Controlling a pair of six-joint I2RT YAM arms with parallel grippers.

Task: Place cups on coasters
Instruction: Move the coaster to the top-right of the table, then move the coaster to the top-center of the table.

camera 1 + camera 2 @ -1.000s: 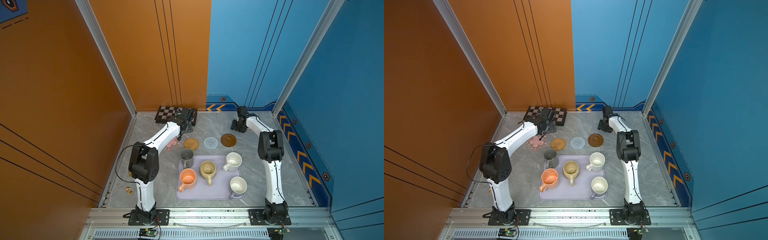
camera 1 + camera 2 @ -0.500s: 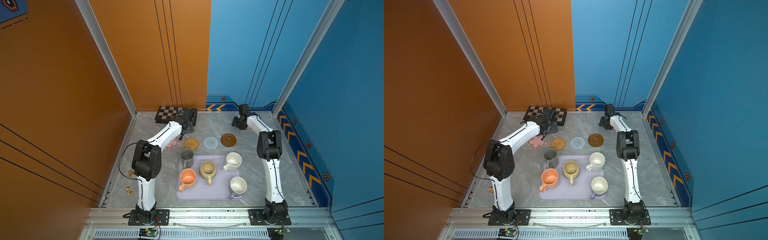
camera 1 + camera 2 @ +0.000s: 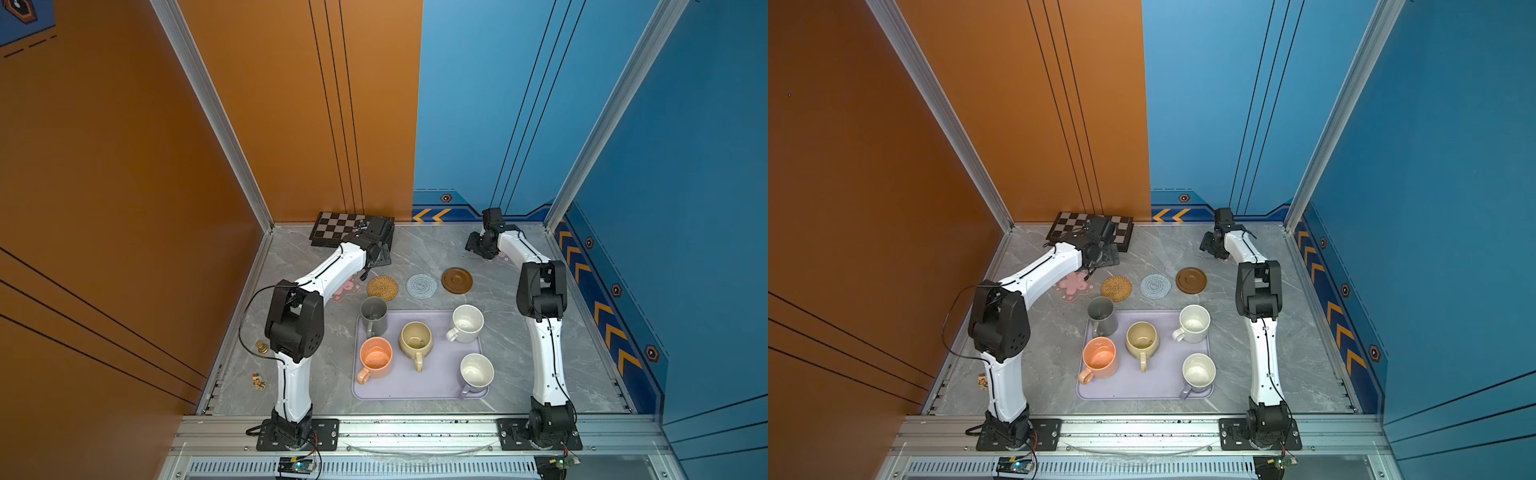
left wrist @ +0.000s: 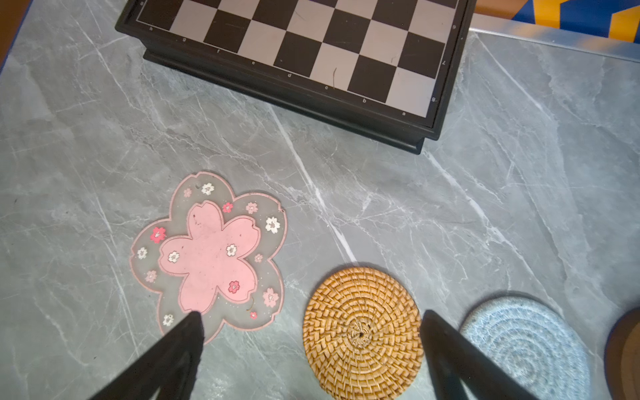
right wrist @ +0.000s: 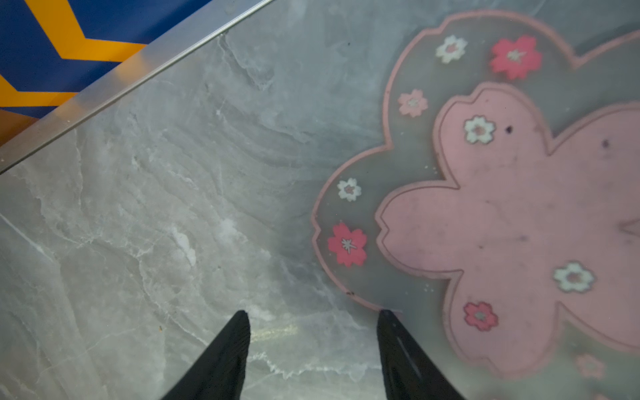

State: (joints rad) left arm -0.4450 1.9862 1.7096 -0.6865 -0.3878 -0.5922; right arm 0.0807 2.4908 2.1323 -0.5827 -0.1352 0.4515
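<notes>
Hovering empty, left gripper (image 4: 311, 314) spread wide and right gripper (image 5: 314, 312) half parted at the far-right flower coaster (image 5: 502, 225), we risked a fingertip (image 5: 389, 325) dragging that mat while five cups (image 3: 415, 338) sat on the near tray (image 3: 436, 388).

Five handled mugs are counted: one tall grey cylindrical mug (image 3: 373, 316), one orange mug (image 3: 375, 357), one rounded beige-yellow mug (image 3: 415, 338), one speckled white mug (image 3: 467, 322) and one lavender mug with a white inside (image 3: 476, 371).

Five flat coasters are counted: two translucent pink flower-shaped coasters (image 3: 1073, 286), the second pink flower coaster (image 5: 502, 225) being shown in the right wrist view, one woven tan rattan round coaster (image 3: 382, 287), one pale-blue spiral round coaster (image 3: 421, 286) and one dark-brown wooden disc coaster (image 3: 456, 280).

One large lavender rounded-square tray (image 3: 440, 374) and one black-and-grey chequered board (image 3: 336, 226) are counted. Two small trinkets are also counted: one brass-coloured piece (image 3: 261, 347) and one multicoloured figure (image 3: 259, 381).
</notes>
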